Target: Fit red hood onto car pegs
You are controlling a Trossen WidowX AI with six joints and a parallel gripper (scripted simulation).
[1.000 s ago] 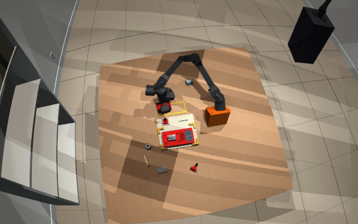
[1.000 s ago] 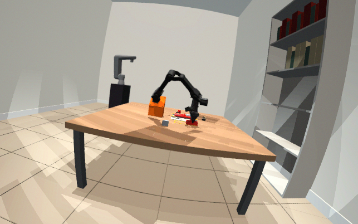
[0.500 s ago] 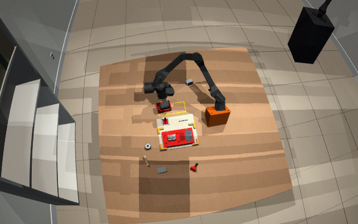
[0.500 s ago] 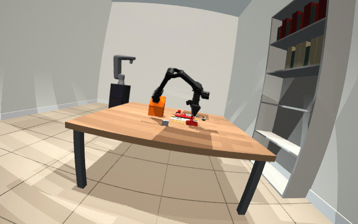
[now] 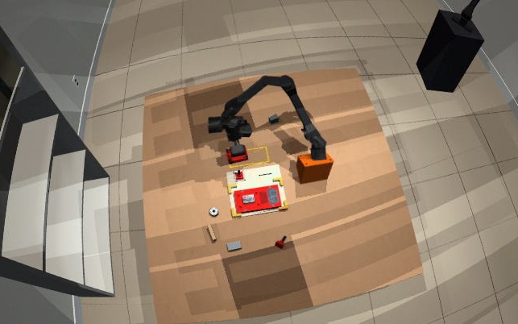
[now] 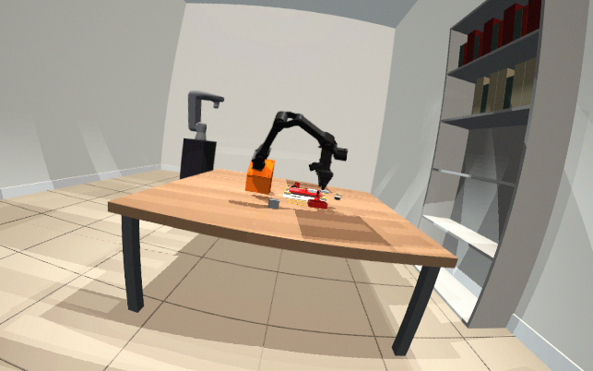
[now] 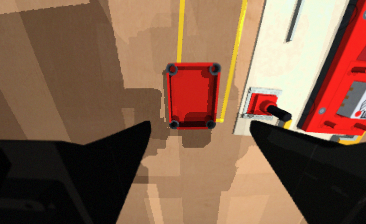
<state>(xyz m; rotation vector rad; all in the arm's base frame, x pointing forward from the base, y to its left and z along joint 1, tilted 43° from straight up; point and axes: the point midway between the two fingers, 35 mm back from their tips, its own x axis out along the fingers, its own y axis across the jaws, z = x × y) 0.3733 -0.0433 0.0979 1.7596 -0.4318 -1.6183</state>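
Note:
The red hood (image 5: 237,159) (image 6: 318,204) (image 7: 193,97) lies on the table at one end of the yellow outline, a dark ring at each corner in the wrist view. My gripper (image 5: 238,150) (image 6: 324,186) (image 7: 200,125) is open and empty above the hood; both fingertips are clear of it. The red chassis (image 5: 264,203) (image 6: 305,191) (image 7: 334,75) sits in the cream jig (image 5: 253,180) (image 7: 279,55) with the grey-white engine block (image 5: 248,198) (image 7: 361,100) on its deck. Short red pegs stand around the engine; the wrist view cuts off part of the chassis.
A red piece with a black handle (image 5: 239,176) (image 7: 260,104) stands on the jig, near the hood. A grey block (image 5: 273,118) (image 6: 273,203) lies behind. A ring (image 5: 213,211), a tan bar (image 5: 211,233), a grey slab (image 5: 234,246) and another red piece (image 5: 280,243) lie beyond the jig.

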